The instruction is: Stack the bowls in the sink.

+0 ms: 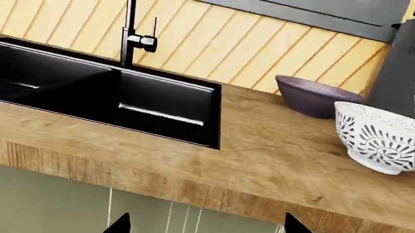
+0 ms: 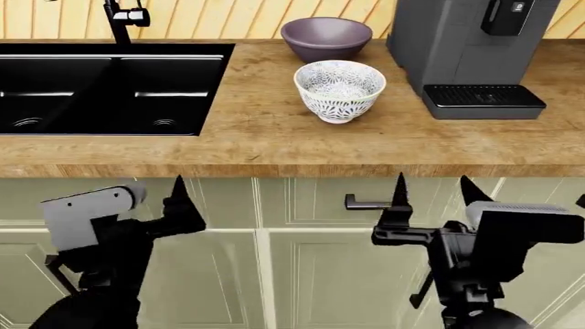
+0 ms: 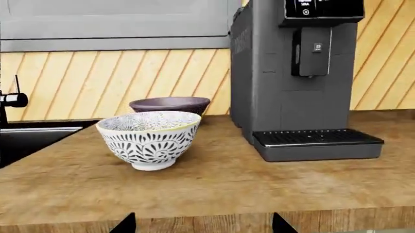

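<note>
Two bowls stand on the wooden counter to the right of the sink (image 2: 174,75). The mauve-purple bowl (image 2: 325,38) is at the back. The white bowl with the grey floral pattern (image 2: 339,89) stands just in front of it. The black double-basin sink holds nothing that I can see. My left gripper (image 1: 206,225) is open and empty, low in front of the cabinet doors, below the sink's right end. Also open and empty, my right gripper (image 2: 432,188) hangs below the counter edge, right of the white bowl (image 3: 150,138). The purple bowl (image 3: 170,105) shows behind it.
A grey coffee machine (image 2: 475,48) stands on the counter right of the bowls, close to the purple one. The black faucet (image 2: 123,17) rises behind the sink. The counter's front edge (image 2: 274,164) lies behind both grippers. A cabinet handle (image 2: 366,202) sits beside my right gripper.
</note>
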